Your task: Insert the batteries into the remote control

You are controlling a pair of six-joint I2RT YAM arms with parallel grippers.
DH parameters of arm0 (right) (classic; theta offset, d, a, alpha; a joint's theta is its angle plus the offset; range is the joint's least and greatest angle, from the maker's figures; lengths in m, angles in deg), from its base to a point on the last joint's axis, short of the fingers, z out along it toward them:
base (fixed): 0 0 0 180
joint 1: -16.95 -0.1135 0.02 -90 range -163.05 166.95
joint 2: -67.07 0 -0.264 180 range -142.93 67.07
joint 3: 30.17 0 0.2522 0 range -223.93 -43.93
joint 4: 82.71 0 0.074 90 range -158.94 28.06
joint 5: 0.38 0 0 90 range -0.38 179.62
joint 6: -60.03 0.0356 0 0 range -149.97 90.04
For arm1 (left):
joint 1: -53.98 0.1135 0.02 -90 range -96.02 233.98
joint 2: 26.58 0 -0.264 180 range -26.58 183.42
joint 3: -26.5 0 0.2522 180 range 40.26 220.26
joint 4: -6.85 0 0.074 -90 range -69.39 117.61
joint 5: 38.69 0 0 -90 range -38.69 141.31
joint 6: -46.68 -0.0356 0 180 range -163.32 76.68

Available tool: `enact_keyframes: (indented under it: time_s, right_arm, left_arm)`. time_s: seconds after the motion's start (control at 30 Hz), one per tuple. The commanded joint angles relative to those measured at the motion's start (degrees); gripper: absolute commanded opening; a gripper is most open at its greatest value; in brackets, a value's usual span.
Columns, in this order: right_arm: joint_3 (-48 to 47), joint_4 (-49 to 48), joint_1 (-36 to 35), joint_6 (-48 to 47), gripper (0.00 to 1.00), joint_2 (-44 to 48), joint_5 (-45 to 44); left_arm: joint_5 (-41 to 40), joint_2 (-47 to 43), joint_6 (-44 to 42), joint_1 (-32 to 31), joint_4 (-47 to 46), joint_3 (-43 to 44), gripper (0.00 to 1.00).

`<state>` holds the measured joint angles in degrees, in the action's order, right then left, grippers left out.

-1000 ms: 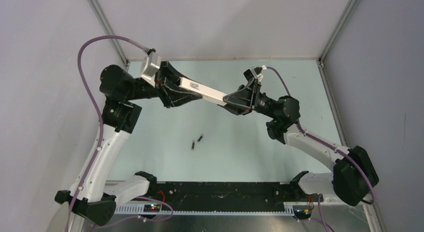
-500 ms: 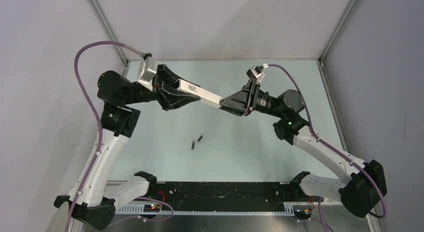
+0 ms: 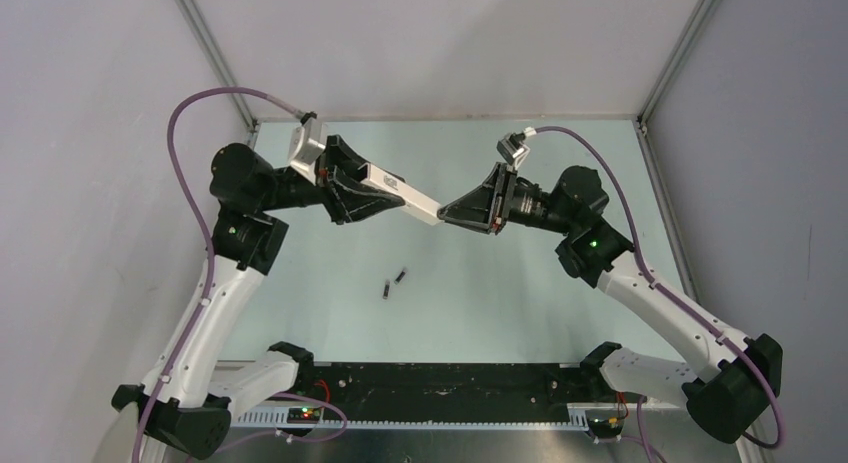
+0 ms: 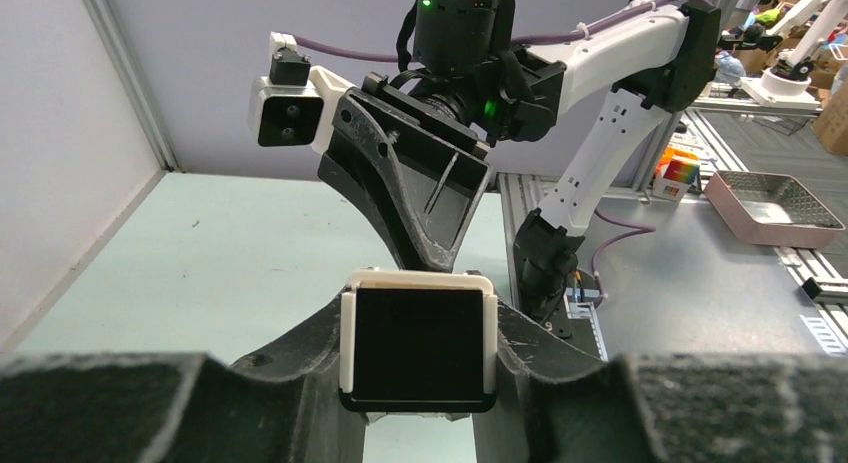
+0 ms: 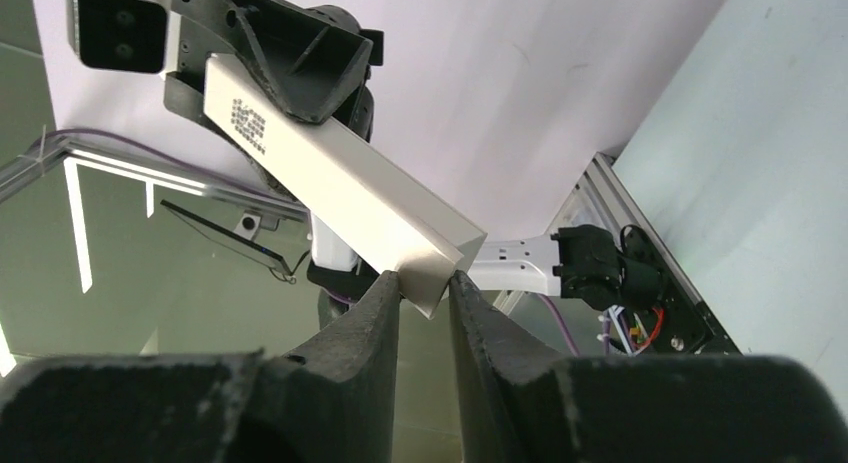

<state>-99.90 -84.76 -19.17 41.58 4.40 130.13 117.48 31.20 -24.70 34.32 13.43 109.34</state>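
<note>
Remote control (image 3: 400,192) is up off the tabletop (image 3: 520,283), slanting from upper left down toward centre of the overhead frame. At left, your left end effector (image 3: 372,193) is clamped on its upper end. Your left wrist view shows the dark end face (image 4: 417,345) pinched between both fingers (image 4: 285,368). Lower centre, the batteries (image 3: 393,283) lie on the tabletop just beside each other. At right, your right end effector (image 3: 445,213) grips the remote's lower tip, a finger pressed to each side.
</note>
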Motion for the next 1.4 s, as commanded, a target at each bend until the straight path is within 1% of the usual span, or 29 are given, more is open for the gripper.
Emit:
enact_keyframes:
  time_s: [0.0, 0.1, 0.27, 0.5, 0.8, 0.97, 1.07, 1.23, 1.37]
  right_arm:
    - [-1.6, 7.0, 0.6, -3.4, 0.25, 0.7, -1.5]
    - [-1.7, 7.8, 1.3, -2.9, 0.21, 1.7, -1.2]
    - [-1.7, 8.4, 2.9, -1.2, 0.11, 3.0, -1.2]
    - [-1.7, 3.8, 3.5, 2.2, 0.0, 2.6, -0.5]
    - [0.4, -6.8, 5.2, 7.4, 0.0, 2.7, -1.9]
    - [2.2, -7.5, 7.4, 6.4, 0.0, 4.2, -3.4]
    - [3.9, -5.9, 9.0, 4.7, 0.0, 5.1, -5.2]
    - [7.9, 6.1, 10.6, -2.7, 0.0, 5.9, -10.9]
    - [15.1, 6.0, 14.2, -3.9, 0.0, 4.8, -12.6]
  left_arm:
    - [0.0, -1.4, 1.4, 0.0, -4.0, 0.3, 0.0]
    - [-0.2, -1.2, 0.9, -0.1, -3.8, 0.1, 0.0]
    - [-0.4, -0.7, 0.8, 0.0, -3.5, 0.1, 0.0]
    - [-0.6, -0.5, 1.0, -0.1, -3.3, -0.2, 0.0]
    - [-1.9, -0.6, -0.3, 0.0, -2.1, -2.6, 0.0]
    - [-3.1, -0.5, -1.5, 0.1, -1.1, -4.9, 0.0]
    - [-3.2, -0.3, -1.5, 0.2, -0.6, -5.6, 0.0]
    - [-4.4, -1.3, -1.9, 0.3, -0.1, -7.6, 0.0]
    - [-4.5, -2.0, -1.8, 0.3, 0.4, -8.4, 0.0]
